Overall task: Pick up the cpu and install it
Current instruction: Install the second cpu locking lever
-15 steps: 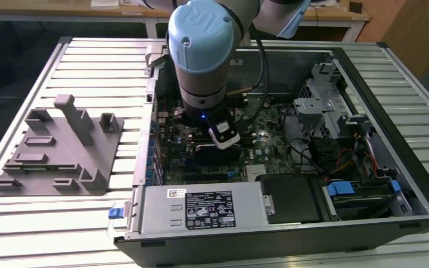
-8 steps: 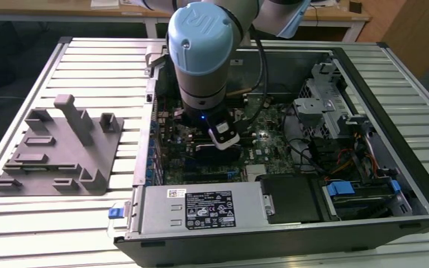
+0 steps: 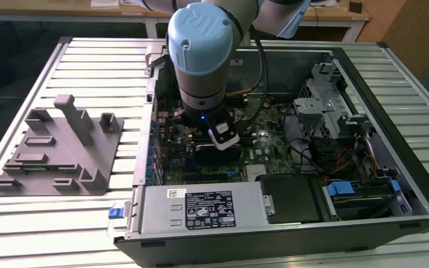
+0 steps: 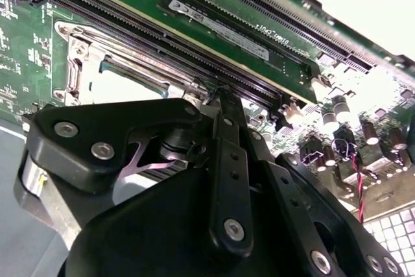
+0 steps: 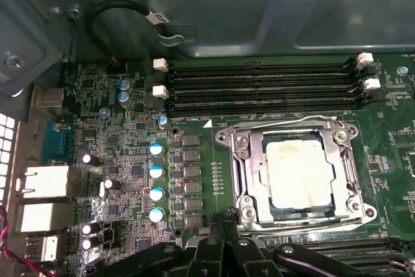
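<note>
So the cpu (image 5: pixel 299 172) is sitting flat inside the socket frame (image 5: pixel 295 173) on the motherboard (image 5: pixel 194 160), silvery top facing up with some yellowish smudging across it. It's basically square, so no real long axis to speak of; its edges run parallel to the metal frame around it and to the memory slots (image 5: pixel 259 82) just beside the socket. In the first wrist view the frame surrounds it on all four sides, screws at the corners, and a thin wire lever (image 5: pixel 285 121) runs along the side nearest the slots.

The claw (image 5: pixel 227 222) is right at the edge of the socket frame, at the corner beside a second bank of memory slots, with its black linkage coming in below. The fingertips look pinched together to a point there with nothing between them, so I'd call it clenched and empty, not touching the chip itself. In the second wrist view the black claw body (image 4: pixel 214 180) blocks most of the socket, and just a corner of the frame peeks out past it.

From the exterior view, the arm (image 3: pixel 203 61) reaches straight down into the open pc case (image 3: pixel 393 111), which lies on its side on the slatted bench (image 3: pixel 80 61). A grey fixture block (image 3: pixel 58 148) sits on the bench to the exterior view's left of the case, well apart from the arm. The power supply (image 3: pixel 203 209) is at the near end of the case.
</note>
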Controlling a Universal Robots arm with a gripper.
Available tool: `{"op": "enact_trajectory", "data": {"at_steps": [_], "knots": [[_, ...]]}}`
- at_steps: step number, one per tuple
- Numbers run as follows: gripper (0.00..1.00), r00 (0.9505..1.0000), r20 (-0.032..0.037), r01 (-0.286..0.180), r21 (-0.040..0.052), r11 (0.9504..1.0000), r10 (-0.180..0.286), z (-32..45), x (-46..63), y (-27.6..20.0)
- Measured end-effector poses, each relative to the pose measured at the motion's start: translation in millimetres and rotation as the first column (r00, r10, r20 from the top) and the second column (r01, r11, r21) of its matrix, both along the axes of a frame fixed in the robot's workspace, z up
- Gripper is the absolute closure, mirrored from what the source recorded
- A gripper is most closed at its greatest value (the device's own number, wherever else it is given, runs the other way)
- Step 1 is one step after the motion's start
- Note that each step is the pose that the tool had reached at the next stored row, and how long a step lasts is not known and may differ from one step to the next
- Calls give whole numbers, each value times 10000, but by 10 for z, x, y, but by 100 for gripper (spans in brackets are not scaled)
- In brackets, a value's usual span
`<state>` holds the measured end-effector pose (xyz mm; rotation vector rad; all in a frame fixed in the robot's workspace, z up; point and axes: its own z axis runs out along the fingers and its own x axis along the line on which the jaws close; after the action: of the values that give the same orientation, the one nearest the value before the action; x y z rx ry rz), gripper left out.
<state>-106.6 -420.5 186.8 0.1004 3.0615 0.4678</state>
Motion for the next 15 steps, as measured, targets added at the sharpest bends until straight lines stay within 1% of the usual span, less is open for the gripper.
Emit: {"op": "enact_trajectory", "data": {"at_steps": [5,7,10,15], "knots": [[89,10000,0,0,-10,10000,0,0,0,0],[89,10000,1,0,-10,10000,0,21,0,0],[89,10000,0,0,-10,10000,0,89,0,0],[89,10000,-1,5,-10,10000,-5,244,0,0]]}}
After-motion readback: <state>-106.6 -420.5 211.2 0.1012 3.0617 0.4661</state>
